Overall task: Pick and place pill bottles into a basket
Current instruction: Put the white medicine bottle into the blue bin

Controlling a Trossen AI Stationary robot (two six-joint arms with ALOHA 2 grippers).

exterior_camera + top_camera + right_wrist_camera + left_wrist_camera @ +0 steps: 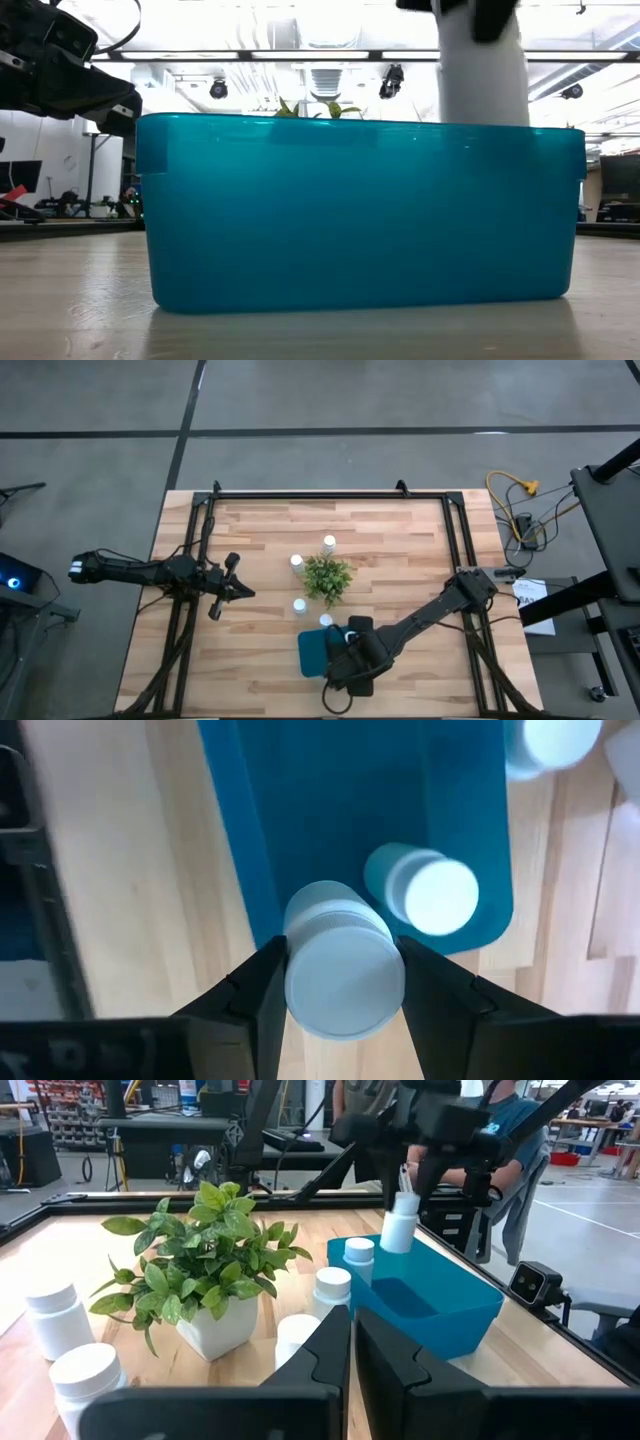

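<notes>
the wooden counter (pixel 400 560) is seen from above, framed by dark rails, with both arms reaching over it. the right arm is stretched from the right side down toward the near edge, and the left arm is laid across the left part of the counter, well apart from the basket.

the teal-blue basket (pixel 312 652) is set near the front edge of the counter, in front of the plant; in the low view its wall (pixel 360 215) fills most of the picture. one bottle (pixel 430 892) is seen standing inside it in the right wrist view.

the green plant (pixel 326 577) in its white pot (pixel 215 1328) is placed at the middle of the counter, behind the basket.

the right end effector (pixel 350 650) is held over the basket, and its fingers (pixel 262 988) are closed on a white pill bottle (pixel 344 960), which is gripped upright above the basket's edge; the same bottle is seen hanging over the basket in the left wrist view (pixel 398 1228).

the left end effector (pixel 240 591) is closed on nothing and is pointed toward the plant.

loose pill bottles are stood around the plant: two behind it (pixel 329 542) (pixel 296 561), one in front of it (pixel 299 606), and one just beside the basket's far edge (pixel 325 620).
</notes>
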